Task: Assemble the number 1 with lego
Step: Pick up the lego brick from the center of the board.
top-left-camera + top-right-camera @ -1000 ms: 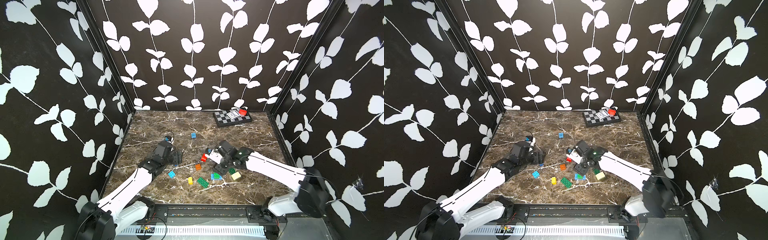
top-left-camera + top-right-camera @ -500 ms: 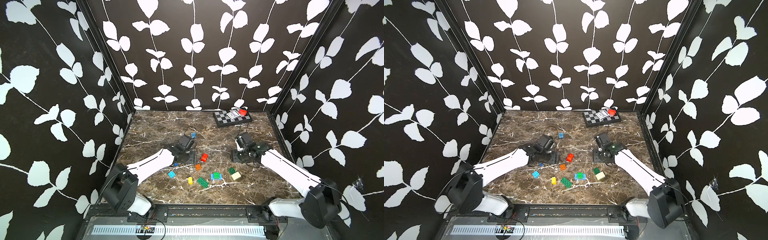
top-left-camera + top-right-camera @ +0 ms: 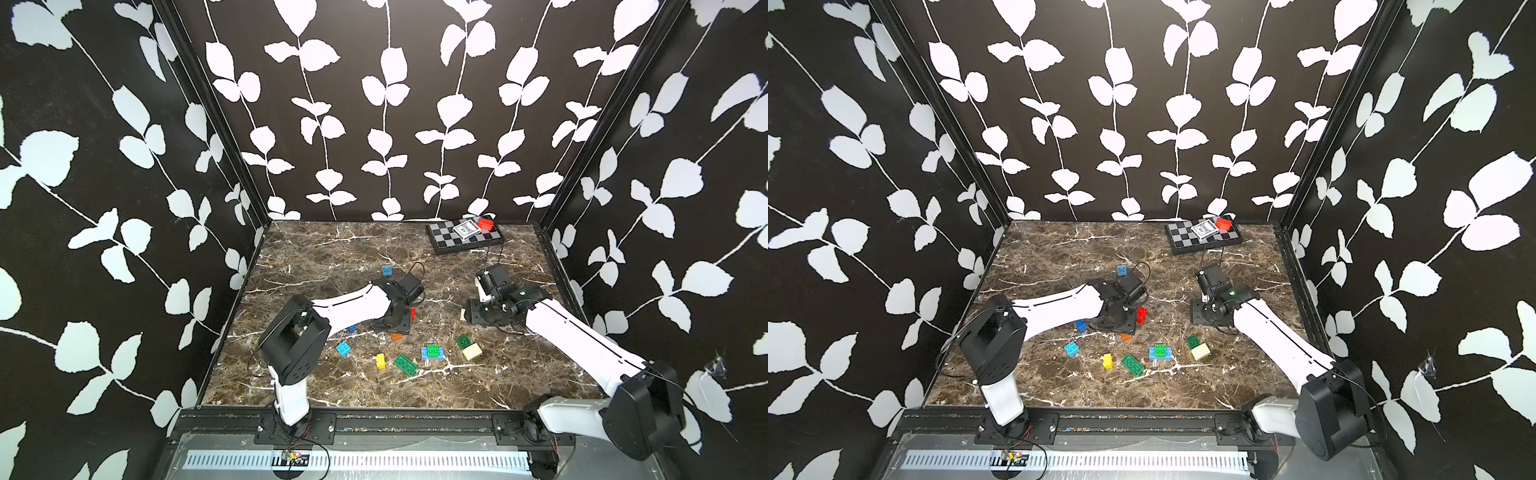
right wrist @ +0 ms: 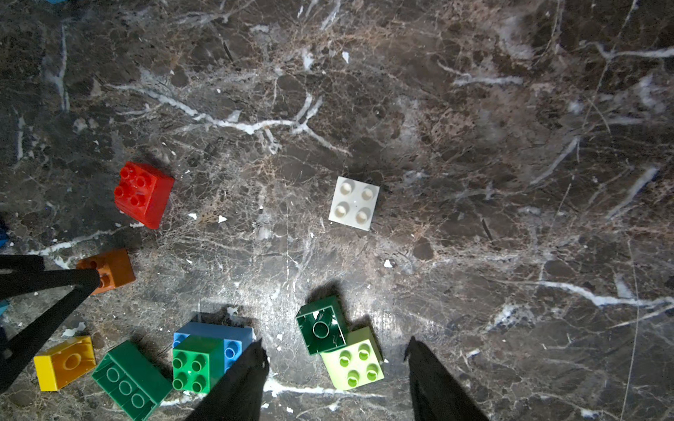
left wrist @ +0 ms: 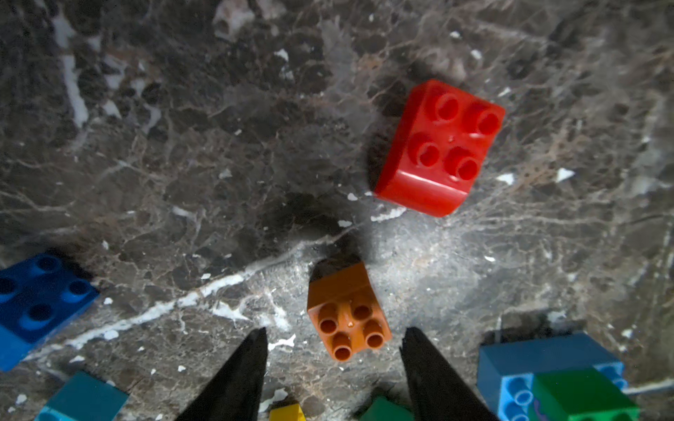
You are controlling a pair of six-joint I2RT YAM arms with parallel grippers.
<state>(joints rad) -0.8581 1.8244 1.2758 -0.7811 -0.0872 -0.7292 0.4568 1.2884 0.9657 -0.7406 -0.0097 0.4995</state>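
- Your left gripper [image 5: 335, 332] has its jaws apart and grips nothing; the orange brick [image 5: 348, 317] sits studs-up just ahead of the fingertips, in line with the gap, touching neither finger.
- The red brick [image 5: 439, 145] lies beyond it, apart, with bare marble between them; the dark blue brick [image 5: 36, 295] sits well off to one side.
- Your right gripper [image 4: 336, 342] is also parted and empty; the dark green brick [image 4: 321, 324], hollow side up, and the pale brick [image 4: 355, 361] lie edge to edge just before its fingertips.
- The white brick [image 4: 354, 203] stands alone farther out, with open marble on every side.
- The yellow brick [image 4: 64, 362], the long green brick [image 4: 129, 381] and the blue-and-green stack [image 4: 208, 353] crowd together in a loose row toward the front.
- In both top views the far half of the table [image 3: 324, 249] gives you room; there you have only a lone light blue brick [image 3: 387, 270] and the chessboard [image 3: 442, 243] near the back right corner.
- Your right arm runs close along the right wall; the front strip before the rail lies open.
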